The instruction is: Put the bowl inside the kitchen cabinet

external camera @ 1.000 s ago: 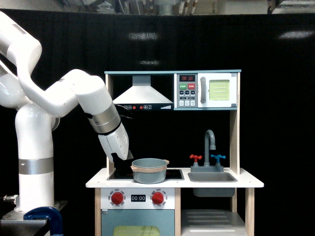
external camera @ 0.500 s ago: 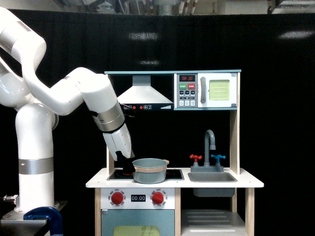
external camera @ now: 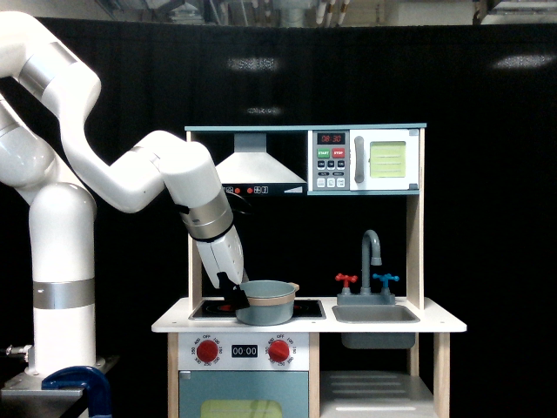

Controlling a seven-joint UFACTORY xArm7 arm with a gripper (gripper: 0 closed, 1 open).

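- Low over the stove, the hand [external camera: 233, 294] sat at the bowl's [external camera: 266, 302] rim, on the exterior view's left side; whether it was clenched or released could not be told.
- Just beside the hand, the bowl rested on the hob [external camera: 306, 307] of the counter [external camera: 435, 325].
- Below and well apart from the hand, the cabinet [external camera: 374, 383] showed its white slatted shelf under the sink [external camera: 374, 314].

Bright, even overhead light, sharp focus, faint glare on black backdrop [external camera: 487, 218].
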